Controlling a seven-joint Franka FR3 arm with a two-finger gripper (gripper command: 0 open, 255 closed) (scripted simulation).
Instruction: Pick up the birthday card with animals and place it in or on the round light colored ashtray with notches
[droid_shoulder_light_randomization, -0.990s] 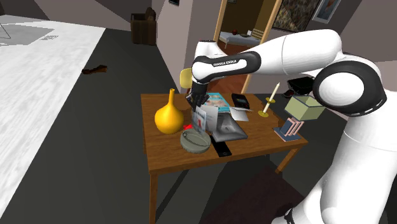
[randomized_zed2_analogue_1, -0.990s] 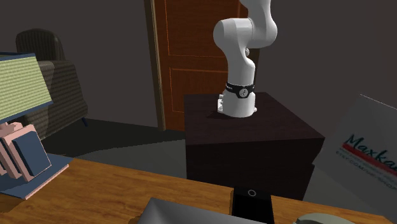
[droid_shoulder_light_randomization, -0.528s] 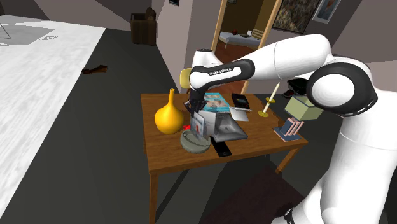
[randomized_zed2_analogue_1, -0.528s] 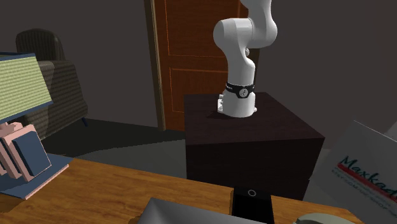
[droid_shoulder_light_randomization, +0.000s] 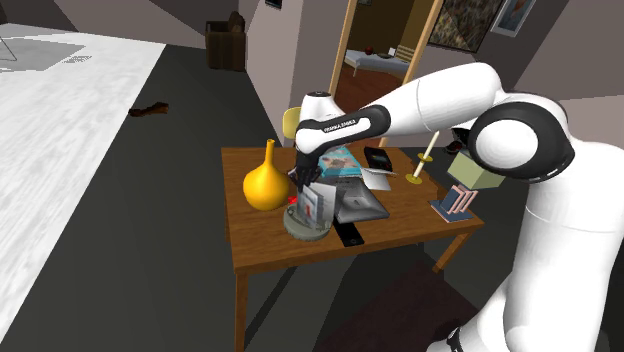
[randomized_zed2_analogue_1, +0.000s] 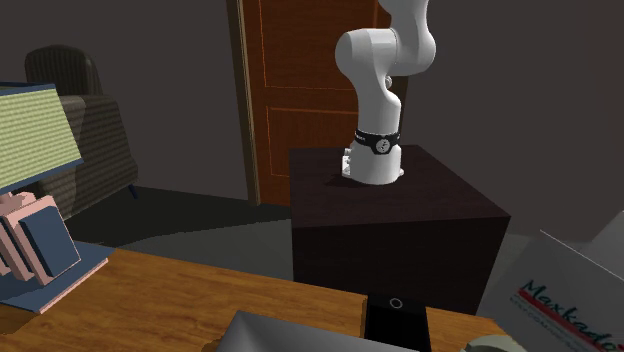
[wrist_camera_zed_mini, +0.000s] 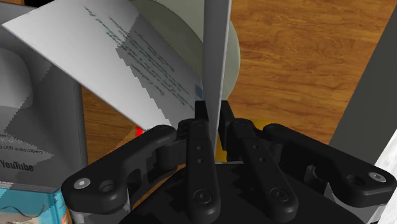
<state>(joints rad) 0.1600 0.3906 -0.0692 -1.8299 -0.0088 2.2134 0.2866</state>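
**Card held over the ashtray.** The end effector (wrist_camera_zed_mini: 213, 121) is clenched on the card (wrist_camera_zed_mini: 121, 57), with both fingers clasping its near edge. One leaf shows only lines of text and the other stands edge-on, so no animals can be made out.

The pale round ashtray (wrist_camera_zed_mini: 234, 60) lies straight beyond the fingertips. The card covers most of it and its notches are hidden. Whether the card's far edge touches the ashtray cannot be told.

In the second exterior view the card is cut off at the picture's edge, and its lettering is only partly legible.

On the wooden tabletop (wrist_camera_zed_mini: 299, 63), a yellow vase (droid_shoulder_light_randomization: 266, 185) stands just beside the end effector. A black phone (randomized_zed2_analogue_1: 396, 320) lies near the ashtray, towards the stand (randomized_zed2_analogue_1: 400, 225).

Compared with half a second ago, the card sits lower and closer to the ashtray.
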